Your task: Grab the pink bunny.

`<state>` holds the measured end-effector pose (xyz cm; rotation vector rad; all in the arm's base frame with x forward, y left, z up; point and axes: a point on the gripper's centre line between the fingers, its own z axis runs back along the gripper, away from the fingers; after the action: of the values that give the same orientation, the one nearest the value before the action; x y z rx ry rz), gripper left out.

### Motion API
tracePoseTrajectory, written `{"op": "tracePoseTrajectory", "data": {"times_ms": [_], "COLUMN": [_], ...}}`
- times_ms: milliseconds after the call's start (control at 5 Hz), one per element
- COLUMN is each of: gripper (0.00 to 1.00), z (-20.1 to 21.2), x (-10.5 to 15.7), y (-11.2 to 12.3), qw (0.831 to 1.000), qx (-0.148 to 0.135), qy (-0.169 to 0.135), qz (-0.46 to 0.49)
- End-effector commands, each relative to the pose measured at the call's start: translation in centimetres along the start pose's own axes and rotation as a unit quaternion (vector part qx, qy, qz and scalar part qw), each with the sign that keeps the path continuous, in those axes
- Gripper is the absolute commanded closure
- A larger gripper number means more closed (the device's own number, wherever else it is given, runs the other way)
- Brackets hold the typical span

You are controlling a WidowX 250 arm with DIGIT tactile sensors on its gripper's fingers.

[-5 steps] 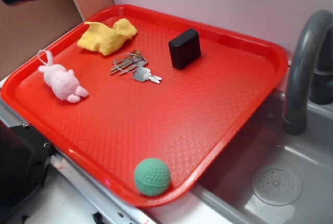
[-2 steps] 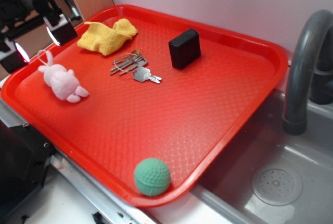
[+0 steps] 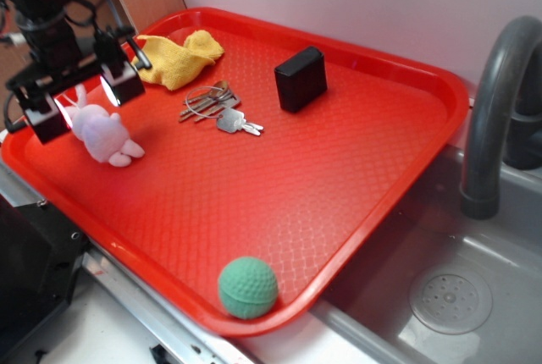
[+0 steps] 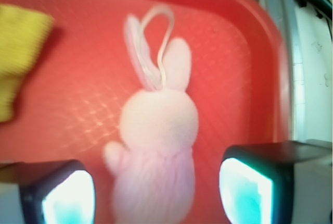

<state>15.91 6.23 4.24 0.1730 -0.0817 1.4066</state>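
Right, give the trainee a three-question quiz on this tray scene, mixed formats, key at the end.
1. True or false: the gripper is open, with the pink bunny between its fingers.
2. Which item lies nearest the bunny's loop string? A) green ball B) yellow cloth C) black box
3. Fill in: the keys lie on the red ____.

Key: 1 true; 2 B; 3 tray.
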Motion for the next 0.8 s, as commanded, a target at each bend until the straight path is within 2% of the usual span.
{"op": "tracePoseTrajectory", "data": {"times_ms": [0,200,400,600], "gripper": [0.00,1.00,1.00,1.00], "z": [-2.2,-2.4,-2.5,-0.4], "x": [1.0,0.7,0.1,0.3], "y": [1.0,0.9,1.4,0.6], "qw": [1.000,1.000,1.000,0.998], "qx": [0.019,0.012,0.012,-0.014], "qy": [-0.020,-0.026,-0.025,-0.001], "qz": [0.006,0.003,0.004,-0.056]}}
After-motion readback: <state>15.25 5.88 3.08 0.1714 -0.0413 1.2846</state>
